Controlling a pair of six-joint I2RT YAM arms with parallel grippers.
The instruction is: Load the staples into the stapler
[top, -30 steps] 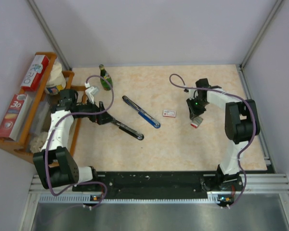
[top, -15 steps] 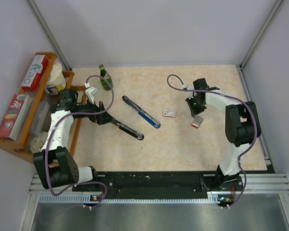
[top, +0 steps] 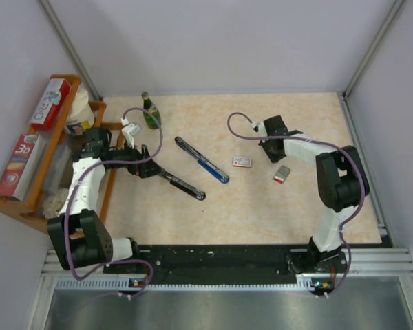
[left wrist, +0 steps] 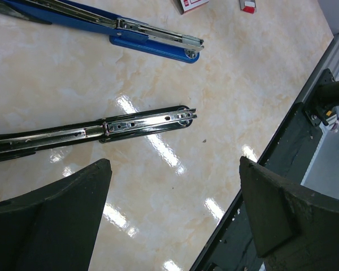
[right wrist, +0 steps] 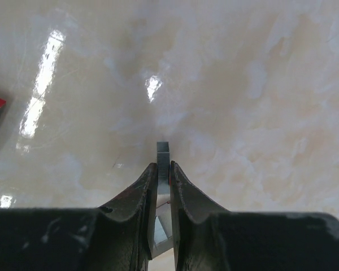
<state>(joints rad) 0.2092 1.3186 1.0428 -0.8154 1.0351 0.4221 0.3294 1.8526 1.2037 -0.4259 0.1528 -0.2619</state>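
Note:
The white, red-labelled staples box (top: 241, 162) lies at mid-table, and its grey and red inner tray (top: 282, 174) sits just to the right. My right gripper (top: 269, 151) hangs behind and between them. It is shut on a thin grey strip of staples (right wrist: 163, 153) that pokes out past its fingertips (right wrist: 163, 166). A blue stapler (top: 203, 160) and a black stapler (top: 182, 184) lie opened flat to the left of the box. My left gripper (top: 145, 167) stands open at the black stapler's left end. Its wrist view shows both staplers, black (left wrist: 130, 125) and blue (left wrist: 152, 39), with nothing between the fingers (left wrist: 175, 209).
A green bottle (top: 150, 111) stands at the back left. A wooden rack (top: 34, 179) with boxes and jars runs along the table's left side. The dark base rail (top: 220, 258) lines the near edge.
My right gripper has lifted off the inner tray and moved left and back with the staple strip. The tray stays on the table. The left arm has not moved.

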